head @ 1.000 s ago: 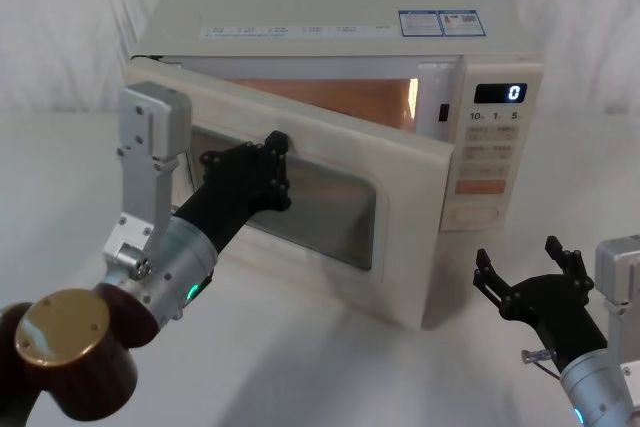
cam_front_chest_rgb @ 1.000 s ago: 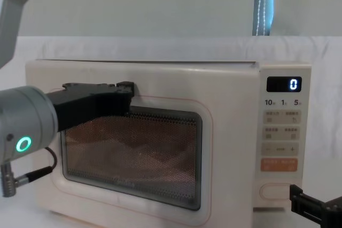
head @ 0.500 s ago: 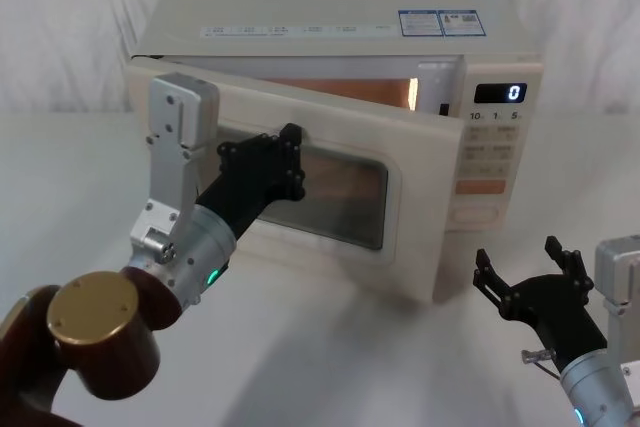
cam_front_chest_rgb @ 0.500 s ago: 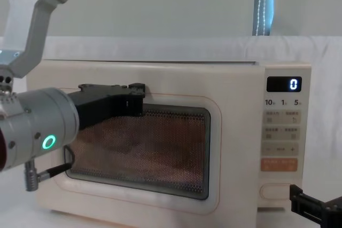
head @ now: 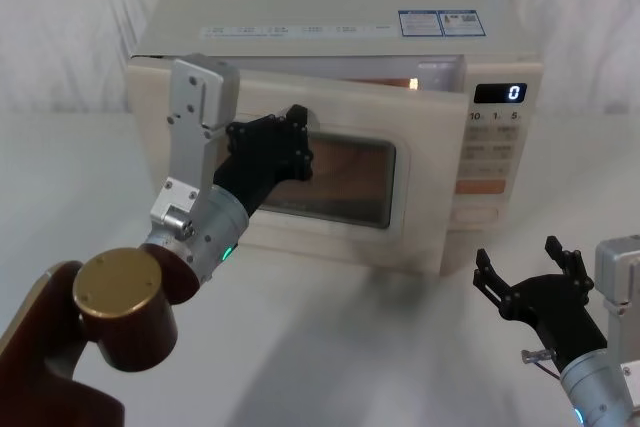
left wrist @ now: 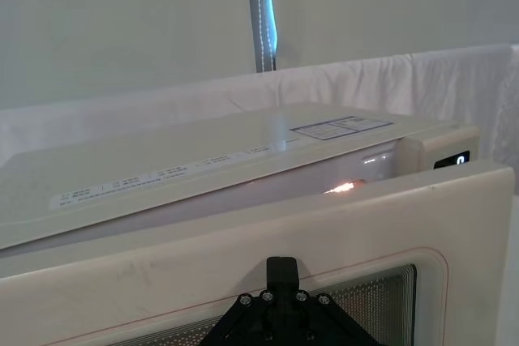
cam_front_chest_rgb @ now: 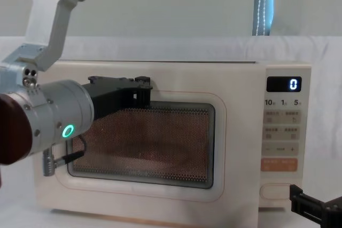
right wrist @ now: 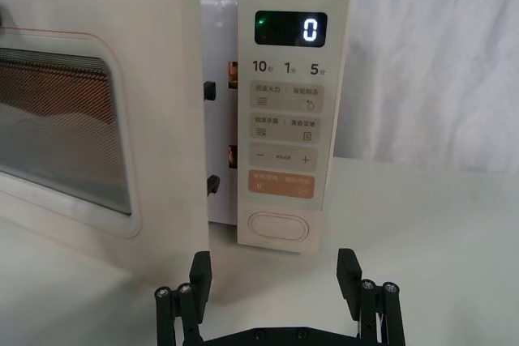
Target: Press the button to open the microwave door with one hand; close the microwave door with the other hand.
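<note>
Now swung much nearer to shut than a second ago: microwave door (head: pixel 330 172) then angled well out from the cabinet, at present only slightly ajar, with a thin lit gap left along the top edge and at the latch side. Left gripper (head: pixel 290 142) moved forward with it, fingertips pressed against the upper frame of the door, just above the window; cannot tell how far apart its fingers stand, bunched black against the cream panel. Right gripper (head: pixel 530 282) unchanged, low at the right in front of the control panel, fingers spread wide, holding nothing.

Door large and cream, with a raised rounded frame around a dark mesh window (cam_front_chest_rgb: pixel 147 142) of rounded-rectangle shape, faint orange glow behind it. Hinged at the left side of the cabinet, free edge close to the control panel (right wrist: pixel 288 119) but not flush, two dark latch slots showing in the gap in the right wrist view. Button (right wrist: pixel 278 226) a wide cream pill with a thin outline, lowest on the panel, directly under the orange key (right wrist: pixel 280 183), untouched.

One microwave, one door, one pill button, one orange key, one display (right wrist: pixel 290 29) reading 0; two grippers.
</note>
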